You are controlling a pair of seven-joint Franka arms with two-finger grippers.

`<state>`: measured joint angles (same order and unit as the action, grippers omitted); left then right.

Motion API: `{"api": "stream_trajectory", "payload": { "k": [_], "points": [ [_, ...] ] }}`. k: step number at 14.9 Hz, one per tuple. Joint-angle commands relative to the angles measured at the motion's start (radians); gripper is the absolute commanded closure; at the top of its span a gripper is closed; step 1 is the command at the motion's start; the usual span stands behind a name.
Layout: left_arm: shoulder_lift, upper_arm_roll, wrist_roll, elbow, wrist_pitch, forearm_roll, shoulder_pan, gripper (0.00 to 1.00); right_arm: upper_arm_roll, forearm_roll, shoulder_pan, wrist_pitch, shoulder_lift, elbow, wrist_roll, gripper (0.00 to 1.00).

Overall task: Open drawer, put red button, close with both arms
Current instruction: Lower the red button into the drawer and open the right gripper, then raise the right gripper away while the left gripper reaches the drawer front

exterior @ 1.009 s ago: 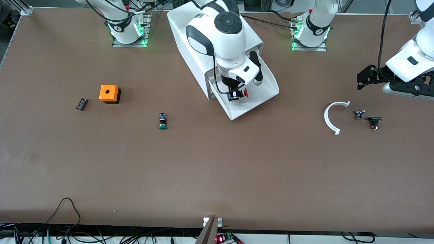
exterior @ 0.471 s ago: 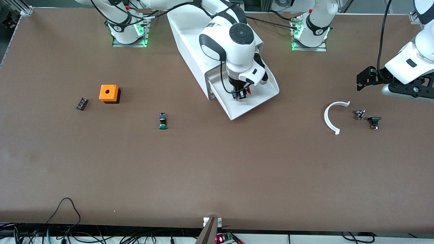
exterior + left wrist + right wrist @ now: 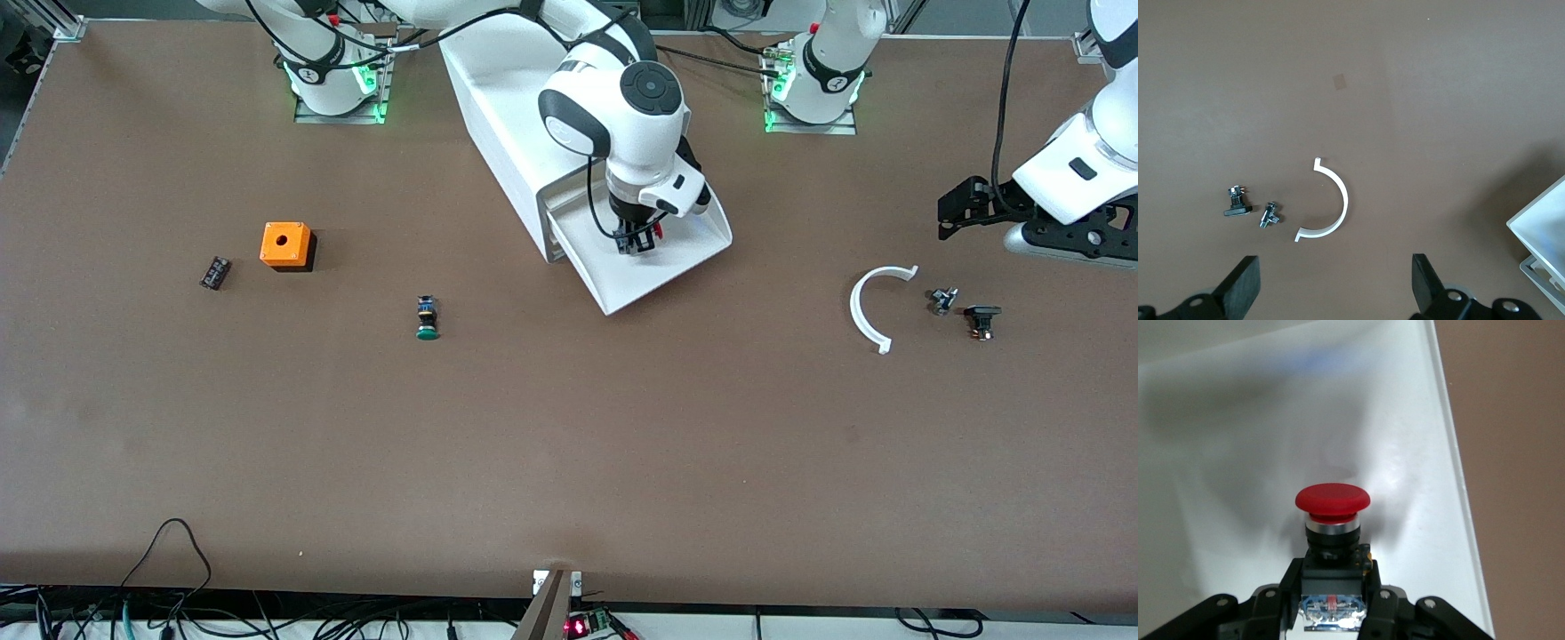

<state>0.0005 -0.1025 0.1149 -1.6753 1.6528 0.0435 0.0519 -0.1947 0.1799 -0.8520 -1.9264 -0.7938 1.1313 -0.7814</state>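
Note:
The drawer (image 3: 680,267) stands pulled out of the white cabinet (image 3: 498,98), toward the front camera. My right gripper (image 3: 637,242) hangs low over the drawer, shut on the red button (image 3: 654,233). In the right wrist view the fingers (image 3: 1281,587) clamp the button's black-and-blue body, and its red cap (image 3: 1332,499) points out over the drawer's white floor (image 3: 1238,453). Whether the button touches the floor I cannot tell. My left gripper (image 3: 958,212) waits open and empty above the table at the left arm's end; its fingers (image 3: 1239,288) stand wide apart.
A white curved strip (image 3: 867,307) (image 3: 1336,200), a small metal part (image 3: 942,300) and a black part (image 3: 981,318) lie under the left gripper. A green-capped button (image 3: 428,318), an orange cube (image 3: 285,244) and a small black piece (image 3: 214,272) lie toward the right arm's end.
My right gripper has carried the red button across the drawer toward the left arm's end and down into it. The left arm has hardly shifted.

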Motion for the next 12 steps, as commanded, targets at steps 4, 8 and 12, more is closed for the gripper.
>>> {"api": "stream_trajectory", "payload": {
  "k": [4, 8, 12],
  "points": [
    [0.018, 0.003, -0.014, 0.003, 0.038, -0.010, -0.006, 0.00, 0.008, 0.032, -0.035, 0.064, 0.011, -0.025, 0.204, 0.00],
    [0.052, -0.009, -0.136, -0.085, 0.168, -0.019, -0.058, 0.00, 0.015, -0.017, 0.008, 0.066, 0.094, -0.039, 0.343, 0.00],
    [0.105, -0.118, -0.467, -0.228, 0.411, -0.048, -0.095, 0.00, 0.075, -0.042, 0.085, 0.110, 0.214, -0.038, 0.346, 0.00]
  ]
}}
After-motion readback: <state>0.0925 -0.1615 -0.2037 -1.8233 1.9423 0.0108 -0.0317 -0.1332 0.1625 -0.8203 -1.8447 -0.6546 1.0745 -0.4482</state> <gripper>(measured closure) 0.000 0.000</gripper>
